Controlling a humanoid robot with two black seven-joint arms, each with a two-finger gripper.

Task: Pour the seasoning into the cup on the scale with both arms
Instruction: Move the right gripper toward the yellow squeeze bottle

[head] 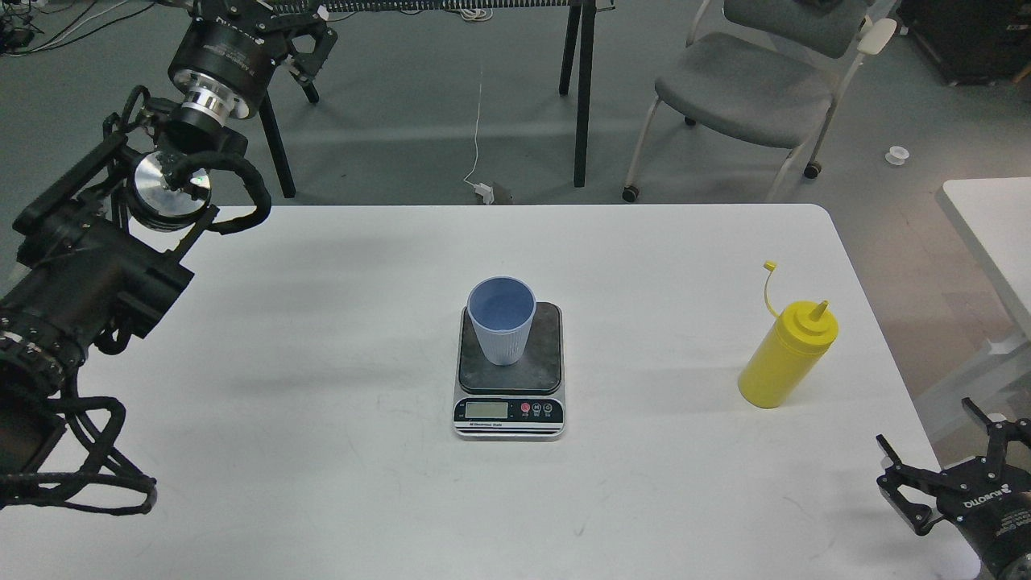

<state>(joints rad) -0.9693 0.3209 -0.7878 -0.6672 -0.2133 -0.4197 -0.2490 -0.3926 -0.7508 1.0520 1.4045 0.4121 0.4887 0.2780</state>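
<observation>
The light-blue ribbed cup [501, 322] stands upright on the dark platform of the scale [544, 358] at the table's middle. The yellow seasoning bottle [785, 358] stands upright on the right side of the table, nozzle uncapped, its cap strap sticking up. My left gripper [286, 28] is raised high at the far left, beyond the table's back edge, fingers spread and empty, far from the cup. My right gripper [938, 451] is open and empty at the front right corner, below and to the right of the bottle.
The white table [322, 403] holds only the scale, cup and bottle. A grey chair [757, 89] and black table legs [580, 89] stand behind it. A second white table [991, 217] is at the right.
</observation>
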